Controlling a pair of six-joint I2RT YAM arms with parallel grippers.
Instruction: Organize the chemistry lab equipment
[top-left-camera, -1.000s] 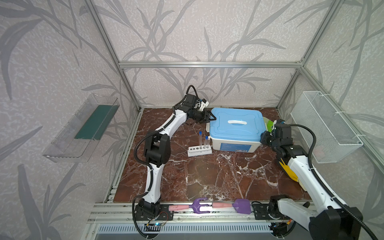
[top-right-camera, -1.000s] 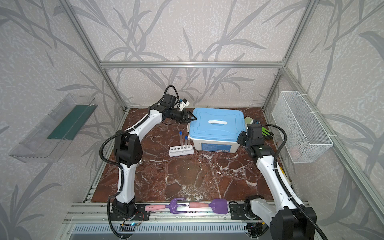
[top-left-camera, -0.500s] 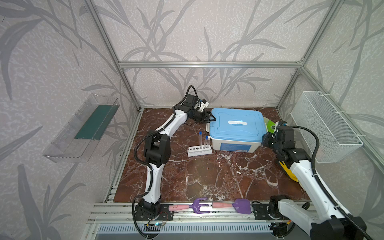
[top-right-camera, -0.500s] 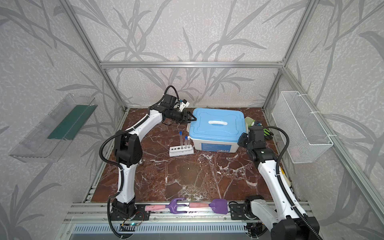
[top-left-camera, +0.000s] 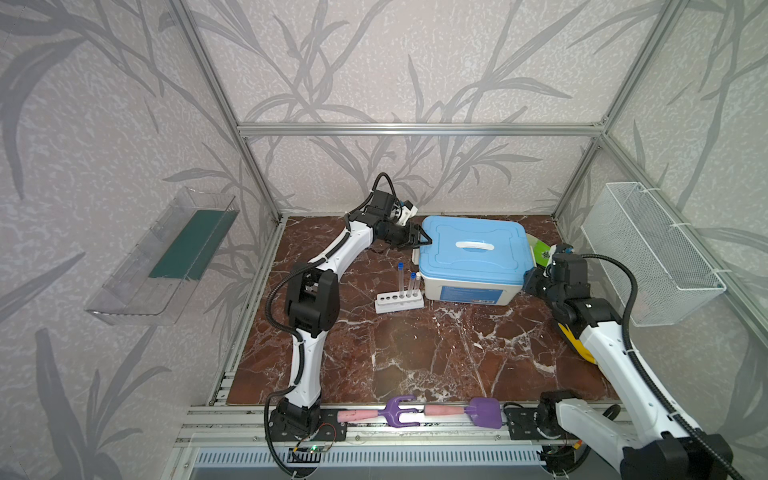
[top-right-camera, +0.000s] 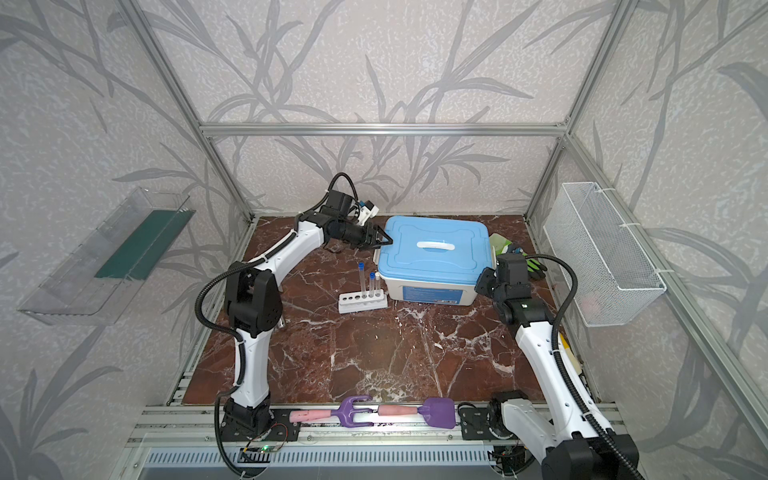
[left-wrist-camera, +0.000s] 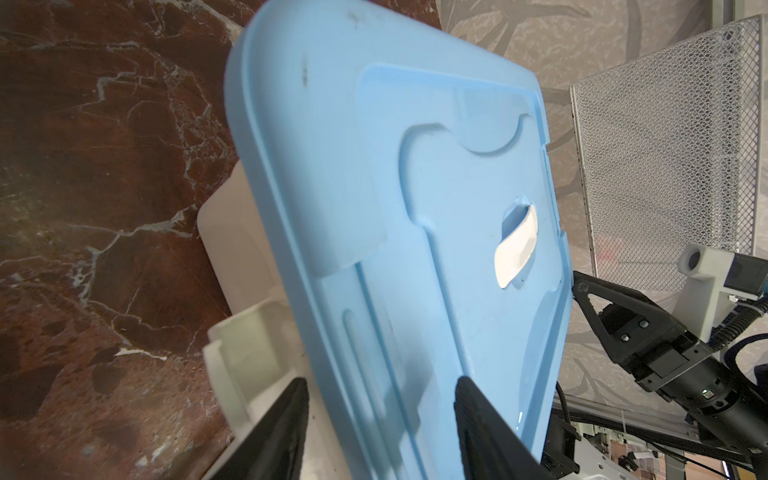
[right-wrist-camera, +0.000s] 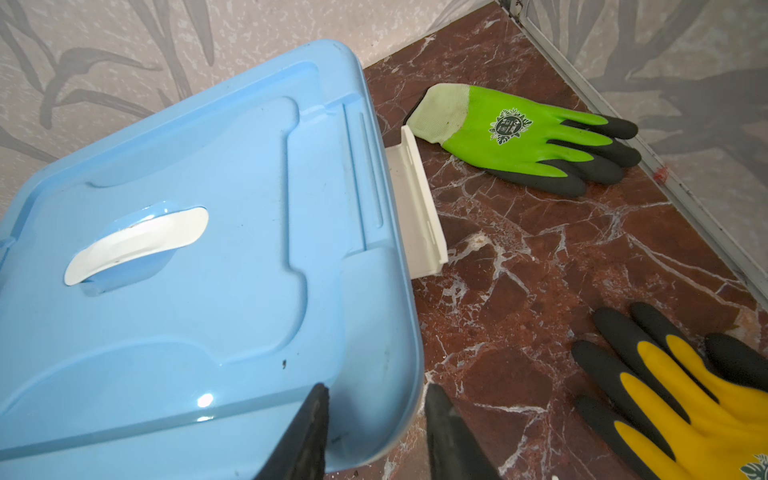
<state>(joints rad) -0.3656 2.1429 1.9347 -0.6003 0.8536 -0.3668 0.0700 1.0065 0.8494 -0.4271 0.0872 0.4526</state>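
A white six-hole rack (top-left-camera: 399, 302) (top-right-camera: 362, 302) stands left of a white box with a light blue lid (top-left-camera: 473, 253) (top-right-camera: 434, 253). Two clear blue-capped test tubes (top-left-camera: 401, 280) (top-right-camera: 365, 282) stand upright in the rack. My left gripper (top-left-camera: 426, 242) (left-wrist-camera: 380, 399) is open at the lid's left edge. One finger lies over the lid and the other sits below its rim by a white latch (left-wrist-camera: 245, 345). My right gripper (top-right-camera: 482, 284) (right-wrist-camera: 376, 403) is open astride the lid's near right corner, one finger over the lid and one outside it.
A green glove (right-wrist-camera: 511, 133) lies behind the box's right side and a yellow glove (right-wrist-camera: 685, 395) lies near the right arm. A wire basket (top-left-camera: 648, 253) hangs on the right wall and a clear shelf (top-left-camera: 166, 257) on the left. A purple fork (top-left-camera: 399, 411) and trowel (top-left-camera: 482, 412) lie along the front rail.
The right arm has shifted a little at the box's right corner. The left arm, the box and the rack have stayed in place.
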